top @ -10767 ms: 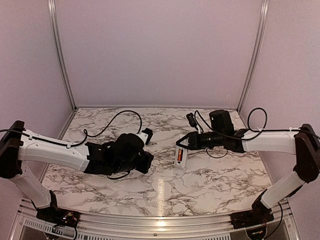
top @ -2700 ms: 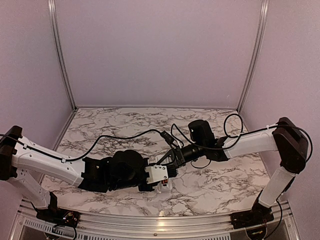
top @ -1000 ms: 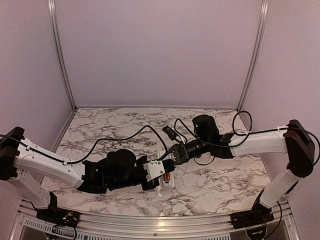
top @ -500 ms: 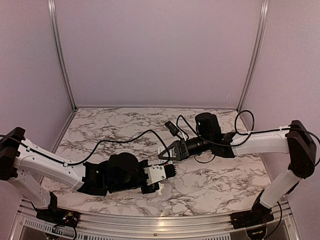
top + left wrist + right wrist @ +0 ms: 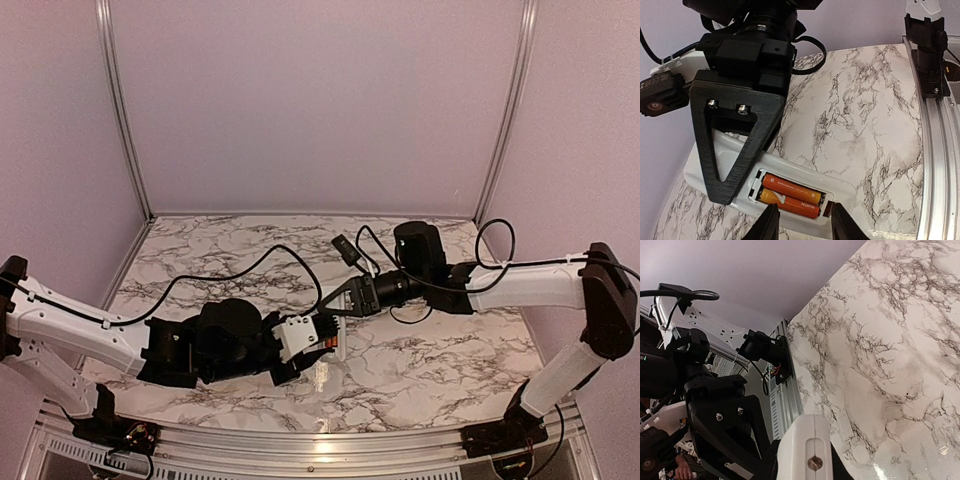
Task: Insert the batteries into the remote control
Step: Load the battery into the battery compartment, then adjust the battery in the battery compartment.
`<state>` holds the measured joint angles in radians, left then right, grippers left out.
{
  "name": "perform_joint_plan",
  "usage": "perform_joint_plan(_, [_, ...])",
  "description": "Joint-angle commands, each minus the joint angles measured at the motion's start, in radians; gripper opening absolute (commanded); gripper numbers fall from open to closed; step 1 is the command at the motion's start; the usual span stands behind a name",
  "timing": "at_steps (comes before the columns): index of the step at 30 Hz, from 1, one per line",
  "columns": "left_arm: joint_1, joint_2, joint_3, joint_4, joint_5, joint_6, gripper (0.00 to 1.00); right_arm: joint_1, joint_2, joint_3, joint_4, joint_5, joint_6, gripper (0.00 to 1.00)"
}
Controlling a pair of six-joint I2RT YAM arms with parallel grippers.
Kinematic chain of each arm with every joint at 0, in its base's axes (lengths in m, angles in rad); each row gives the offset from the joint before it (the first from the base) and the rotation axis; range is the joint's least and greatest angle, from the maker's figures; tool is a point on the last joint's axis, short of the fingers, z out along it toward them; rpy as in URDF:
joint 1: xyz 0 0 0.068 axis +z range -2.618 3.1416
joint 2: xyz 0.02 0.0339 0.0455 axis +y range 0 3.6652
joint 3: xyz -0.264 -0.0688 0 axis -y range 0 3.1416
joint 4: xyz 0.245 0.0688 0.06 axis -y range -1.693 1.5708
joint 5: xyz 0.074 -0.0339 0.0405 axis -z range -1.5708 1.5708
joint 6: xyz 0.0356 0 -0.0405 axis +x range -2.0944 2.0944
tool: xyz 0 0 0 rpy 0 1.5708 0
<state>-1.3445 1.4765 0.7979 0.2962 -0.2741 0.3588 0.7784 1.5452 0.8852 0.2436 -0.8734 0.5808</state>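
top external | marble table | lilac walls | left claw apart | right claw clamped on remote

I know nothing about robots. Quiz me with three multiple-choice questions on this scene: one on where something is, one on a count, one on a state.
1. Where are the batteries?
A. On the table
B. In the recess on the back of the remote
C. On the metal rail

2. How many batteries show?
A. Two
B. One
C. Four

3. How is the recess?
A. Shut by a lid
B. Empty
C. Uncovered and filled

Answers:
1. B, since the left wrist view shows them lying side by side inside the remote.
2. A, since two orange cylinders are there.
3. C, since no lid covers them.
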Motion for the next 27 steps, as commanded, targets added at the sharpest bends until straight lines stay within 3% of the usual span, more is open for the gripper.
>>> perform_joint_plan(1, [-0.005, -0.159, -0.061, 0.042, -0.058, -0.137, 0.48, -0.022, -0.048, 0.037, 0.007, 0.002, -0.024, 0.0])
perform_joint_plan(6, [0.009, -0.285, -0.169, 0.164, -0.174, -0.331, 0.96, -0.03, -0.072, 0.018, 0.057, 0.028, -0.017, 0.0])
perform_joint_plan(7, [0.017, -0.293, -0.172, 0.155, -0.175, -0.395, 0.99, -0.03, -0.076, 0.014, 0.072, 0.029, -0.011, 0.0])
perform_joint_plan(13, [0.075, -0.237, -0.147, 0.135, -0.05, -0.632, 0.99, -0.023, -0.084, 0.028, 0.1, 0.038, -0.006, 0.0])
perform_joint_plan(19, [0.165, -0.125, -0.127, 0.23, 0.203, -0.823, 0.77, -0.012, -0.087, 0.045, 0.077, 0.056, -0.023, 0.0])
perform_joint_plan(22, [0.179, -0.086, -0.113, 0.256, 0.247, -0.868, 0.68, -0.007, -0.09, 0.046, 0.072, 0.065, -0.028, 0.0])
perform_joint_plan(27, [0.19, -0.048, -0.096, 0.295, 0.312, -0.895, 0.61, 0.002, -0.092, 0.045, 0.062, 0.074, -0.033, 0.0])
